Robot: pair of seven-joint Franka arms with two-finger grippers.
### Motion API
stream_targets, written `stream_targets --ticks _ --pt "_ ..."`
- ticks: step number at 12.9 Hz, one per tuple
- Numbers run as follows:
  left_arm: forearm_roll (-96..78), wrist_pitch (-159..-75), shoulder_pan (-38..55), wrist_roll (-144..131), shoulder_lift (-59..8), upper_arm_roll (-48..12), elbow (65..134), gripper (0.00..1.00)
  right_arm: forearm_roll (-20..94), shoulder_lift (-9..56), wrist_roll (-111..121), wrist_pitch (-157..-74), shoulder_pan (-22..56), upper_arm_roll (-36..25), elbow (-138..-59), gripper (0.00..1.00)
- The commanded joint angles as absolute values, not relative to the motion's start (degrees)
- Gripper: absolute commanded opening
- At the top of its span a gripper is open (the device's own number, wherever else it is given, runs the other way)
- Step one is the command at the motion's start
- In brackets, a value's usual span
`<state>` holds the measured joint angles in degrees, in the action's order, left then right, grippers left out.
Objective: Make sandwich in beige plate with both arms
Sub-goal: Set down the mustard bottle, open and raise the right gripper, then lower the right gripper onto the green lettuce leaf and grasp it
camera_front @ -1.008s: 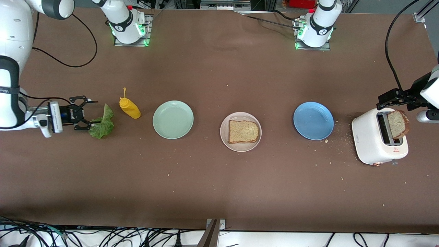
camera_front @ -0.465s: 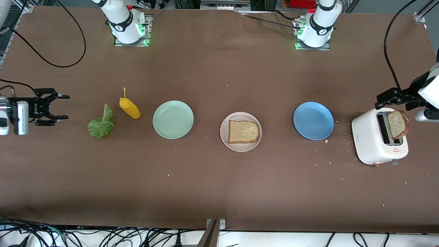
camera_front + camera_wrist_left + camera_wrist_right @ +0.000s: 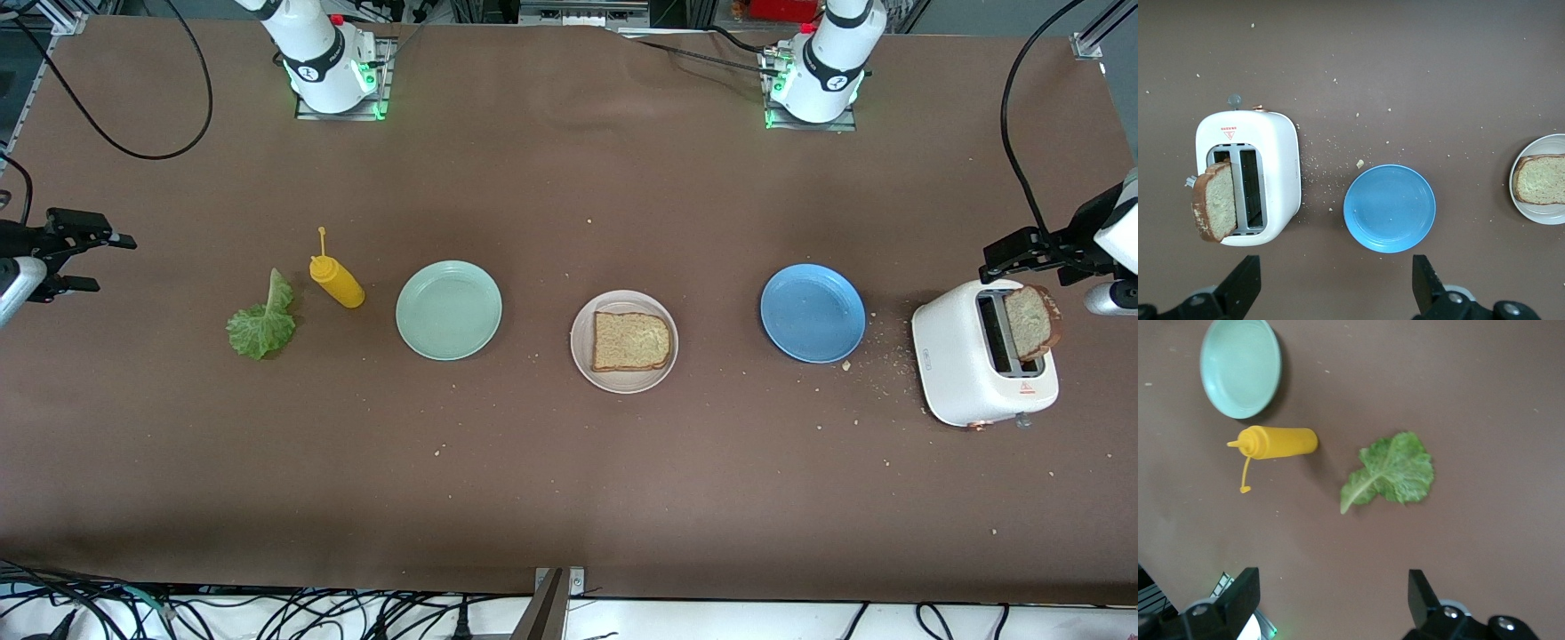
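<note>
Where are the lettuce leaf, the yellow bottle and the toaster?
lettuce leaf [image 3: 261, 327], front view, middle of the leaf
yellow mustard bottle [image 3: 338, 281], front view, its body
white toaster [image 3: 969, 373], front view, its side wall

The front view looks down from a high position across the table, facing both arm bases along its upper edge; it covers the full tabletop. The left wrist view looks straight down from well above the left arm's end of the table, framing the toaster [image 3: 1248, 177], the blue plate [image 3: 1389, 208] and part of the beige plate [image 3: 1538, 213]. The right wrist view looks down at a tilt from well above the right arm's end, framing the lettuce leaf [image 3: 1390, 475], the mustard bottle [image 3: 1275, 443] and the mint-green plate [image 3: 1240, 368]. Each wrist view shares its items with the front view. The two wrist views share no item.
</note>
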<state>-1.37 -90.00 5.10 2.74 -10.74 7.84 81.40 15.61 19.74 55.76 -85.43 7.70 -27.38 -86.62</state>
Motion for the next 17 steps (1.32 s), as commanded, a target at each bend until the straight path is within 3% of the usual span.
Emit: stream_targets --ticks 1,9,17 --pt "-2.2 -89.6 5.0 3.4 -10.2 8.0 81.1 1.0 7.4 17.9 44.1 -88.9 12.3 -27.2 -89.8 0.99" --pt "-2.6 -89.8 4.9 6.2 -10.5 8.1 81.2 1.0 6.9 15.2 36.9 -121.3 14.4 -26.7 -115.2 0.99" --pt "-5.0 -89.8 2.8 6.8 -10.5 8.3 81.3 1.0 13.3 21.7 24.6 -128.9 14.8 -23.6 -117.8 0.99"
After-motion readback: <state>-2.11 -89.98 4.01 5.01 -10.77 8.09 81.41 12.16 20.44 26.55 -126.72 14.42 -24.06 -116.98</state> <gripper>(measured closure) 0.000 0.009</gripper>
